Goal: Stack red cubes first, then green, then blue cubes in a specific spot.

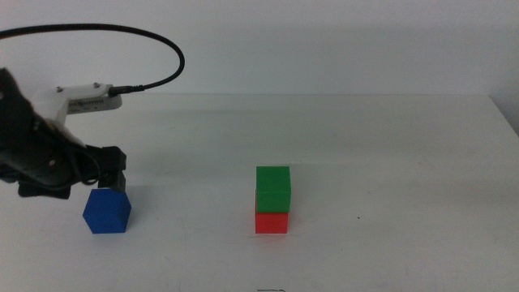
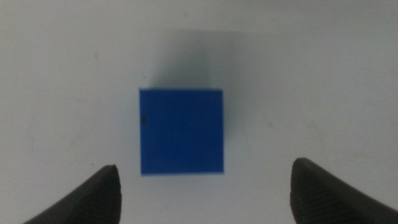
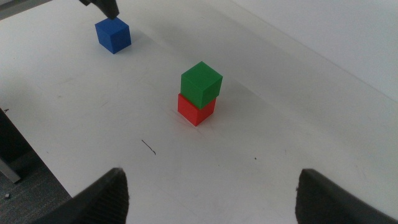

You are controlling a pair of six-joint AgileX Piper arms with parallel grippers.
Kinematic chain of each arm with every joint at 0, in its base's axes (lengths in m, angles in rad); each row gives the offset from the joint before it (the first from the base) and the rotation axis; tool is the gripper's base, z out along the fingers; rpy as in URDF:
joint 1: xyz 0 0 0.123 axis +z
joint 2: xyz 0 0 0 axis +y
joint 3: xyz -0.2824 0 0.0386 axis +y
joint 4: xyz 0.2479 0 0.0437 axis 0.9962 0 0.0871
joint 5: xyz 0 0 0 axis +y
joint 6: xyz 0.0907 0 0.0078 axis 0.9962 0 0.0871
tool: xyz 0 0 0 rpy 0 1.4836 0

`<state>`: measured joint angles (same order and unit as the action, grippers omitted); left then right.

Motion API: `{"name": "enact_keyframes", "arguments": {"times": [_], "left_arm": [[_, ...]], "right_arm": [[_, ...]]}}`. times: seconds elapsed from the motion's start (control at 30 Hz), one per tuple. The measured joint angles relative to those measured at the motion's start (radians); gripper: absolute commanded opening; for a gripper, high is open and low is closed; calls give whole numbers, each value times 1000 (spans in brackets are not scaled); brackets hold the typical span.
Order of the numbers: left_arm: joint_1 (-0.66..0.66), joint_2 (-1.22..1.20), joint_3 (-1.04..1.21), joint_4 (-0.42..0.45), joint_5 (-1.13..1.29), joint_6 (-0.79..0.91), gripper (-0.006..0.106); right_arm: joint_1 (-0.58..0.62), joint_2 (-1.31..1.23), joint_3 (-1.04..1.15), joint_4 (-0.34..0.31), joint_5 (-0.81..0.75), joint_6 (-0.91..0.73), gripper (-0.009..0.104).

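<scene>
The white worktop point(image 1: 389, 162) carries the red cube point(image 1: 272, 222) directly, under the green cube point(image 1: 273, 190); the blue cube point(image 1: 107, 211) lies well left of the red cube.

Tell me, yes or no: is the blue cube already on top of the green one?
No: the blue cube sits alone on the table beneath the open left gripper, well apart from the green cube stacked on the red cube.

Blue cube point(image 2: 181, 132) flat on the white table point(image 2: 323, 81), my pincer point(image 2: 205, 193) spread wide, jaws clear of it on both sides
</scene>
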<state>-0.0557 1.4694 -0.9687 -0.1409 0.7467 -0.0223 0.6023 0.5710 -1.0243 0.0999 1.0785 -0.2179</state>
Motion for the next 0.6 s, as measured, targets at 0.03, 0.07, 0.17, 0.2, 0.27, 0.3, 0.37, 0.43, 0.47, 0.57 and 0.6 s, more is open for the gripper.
{"name": "enact_keyframes", "arguments": {"times": [0.03,0.07,0.17,0.2,0.27,0.3,0.37,0.43,0.47,0.57,0.6], "left_arm": [[0,22,-21,12,11,-9,92],[0,47,-46,22,29,-18,92],[0,139,-140,34,100,-36,92],[0,173,-173,37,125,-40,92],[0,232,-226,43,166,-41,92],[0,263,-251,50,184,-41,92],[0,313,-285,58,207,-41,92],[0,355,-304,58,216,-41,92],[0,371,-309,61,218,-41,92],[0,402,-310,70,223,-40,91],[0,411,-310,73,224,-39,89]], "right_arm": [[0,0,0,0,0,0,94],[0,0,0,0,0,0,94],[0,0,0,0,0,0,94],[0,0,0,0,0,0,94],[0,0,0,0,0,0,94],[0,0,0,0,0,0,94],[0,0,0,0,0,0,94],[0,0,0,0,0,0,94],[0,0,0,0,0,0,94],[0,0,0,0,0,0,94],[0,0,0,0,0,0,94]]}}
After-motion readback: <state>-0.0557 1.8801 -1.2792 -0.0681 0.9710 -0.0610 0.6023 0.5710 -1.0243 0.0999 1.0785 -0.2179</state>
